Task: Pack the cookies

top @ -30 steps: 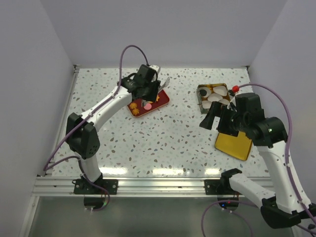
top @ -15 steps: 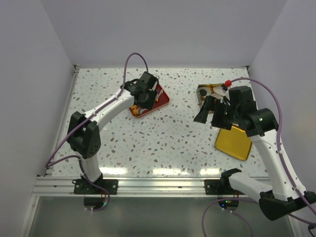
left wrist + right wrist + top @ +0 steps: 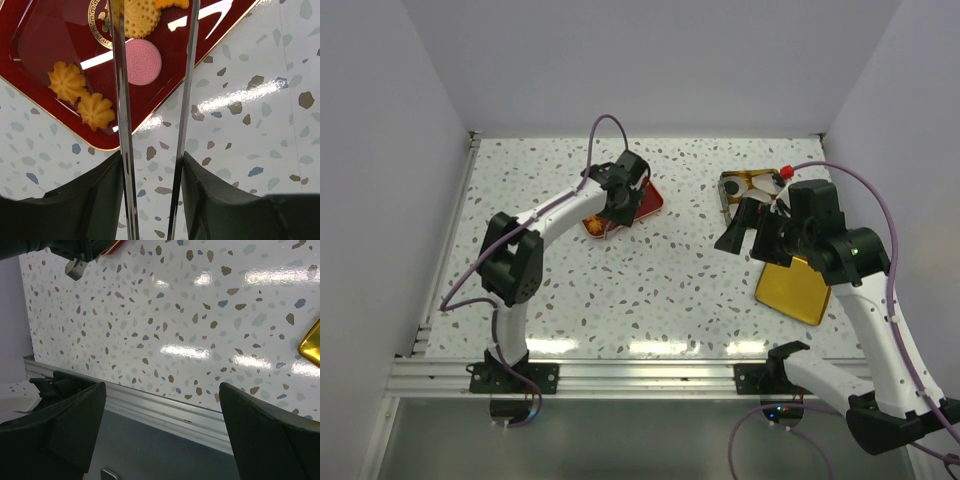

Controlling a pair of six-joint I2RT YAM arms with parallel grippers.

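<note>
Grey-edged clear fingers (image 3: 124,125): these belong to the left gripper (image 3: 154,22). They stand apart with nothing pinched and reach down into the red tray.
Reason for the pose: the blades straddle the pink cookie (image 3: 143,61), which lies flat in the gap and touches neither. Judged to be lined up for a pinch across its width.
Also in the gap: a pale round biscuit (image 3: 140,17) lies just beyond the pink one, close against the left-hand blade. Contact cannot be told.
Outside the blades: two flower-shaped orange cookies (image 3: 67,81) touch each other nearer the tray corner. Another orange piece is cut off at the top edge.
Support: the red tray (image 3: 45,35), gold-rimmed, lies flat on the speckled table (image 3: 250,150). Every cookie in view but the dark one in the tin lies on it.
Right gripper (image 3: 162,390): the jaws are wide apart and empty, held above the table between tray and tin. Judged to be waiting clear of the left arm's work.
Destination, as judged: the gold tin (image 3: 738,186) stands open at the far right, well apart from the tray. The right arm hides most of its contents.
Gold lid (image 3: 790,292): it lies off the tin on the near side, which leaves the tin free for loading.
Stage: pick-up in hand, grip not yet made, one dark cookie already in the tin.
Risk: closing here could nudge or catch the pale biscuit along with the pink cookie.
</note>
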